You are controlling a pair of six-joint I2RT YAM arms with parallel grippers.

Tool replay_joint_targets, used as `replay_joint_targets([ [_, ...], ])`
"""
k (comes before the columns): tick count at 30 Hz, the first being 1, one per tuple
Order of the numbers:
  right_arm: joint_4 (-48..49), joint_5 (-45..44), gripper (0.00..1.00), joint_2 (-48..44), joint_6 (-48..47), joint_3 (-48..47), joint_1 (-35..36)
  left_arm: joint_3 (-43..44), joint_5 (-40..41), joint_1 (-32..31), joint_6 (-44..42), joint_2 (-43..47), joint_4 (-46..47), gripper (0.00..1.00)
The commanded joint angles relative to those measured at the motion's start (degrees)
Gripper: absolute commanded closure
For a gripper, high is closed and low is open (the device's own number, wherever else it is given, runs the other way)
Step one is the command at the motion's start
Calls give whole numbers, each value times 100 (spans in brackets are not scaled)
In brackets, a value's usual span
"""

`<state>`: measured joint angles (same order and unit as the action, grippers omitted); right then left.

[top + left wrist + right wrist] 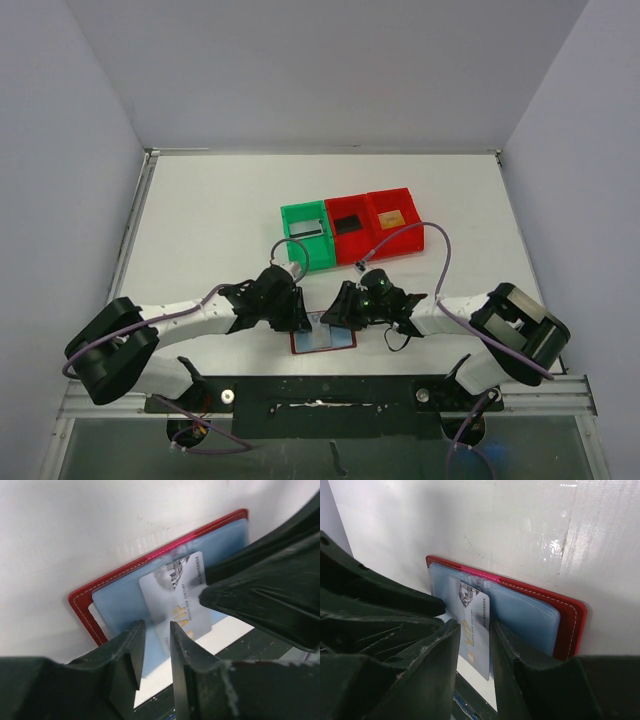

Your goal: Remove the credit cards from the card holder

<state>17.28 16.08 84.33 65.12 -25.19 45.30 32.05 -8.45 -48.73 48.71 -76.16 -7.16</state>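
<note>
One silver card point(176, 600) in holder point(120, 597), three bins point(347, 227)

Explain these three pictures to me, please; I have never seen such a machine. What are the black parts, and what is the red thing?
The top picture looks down on two robot arms bolted to a white table. The other two come from cameras on their wrists; the black parts are gripper fingers. The red thing is an open card holder lying flat near the table's front edge. The right gripper is partly open around a pale card that sticks out of a blue-grey pocket. The left gripper, slightly open, rests at the holder. Behind stand a green bin and two red bins with cards inside.
</note>
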Motion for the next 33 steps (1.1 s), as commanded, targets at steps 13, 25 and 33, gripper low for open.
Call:
replay_joint_targets([
  [13, 1922, 229, 79, -273, 809, 1033, -80, 196, 138, -93, -116, -620, -211, 87],
  [25, 3043, 675, 83, 554, 1029, 985, -144, 300, 73, -91, -249, -703, -280, 89],
  [33, 2555, 532, 95, 277, 791, 871, -109, 258, 27, -92, -274, -580, -155, 89],
])
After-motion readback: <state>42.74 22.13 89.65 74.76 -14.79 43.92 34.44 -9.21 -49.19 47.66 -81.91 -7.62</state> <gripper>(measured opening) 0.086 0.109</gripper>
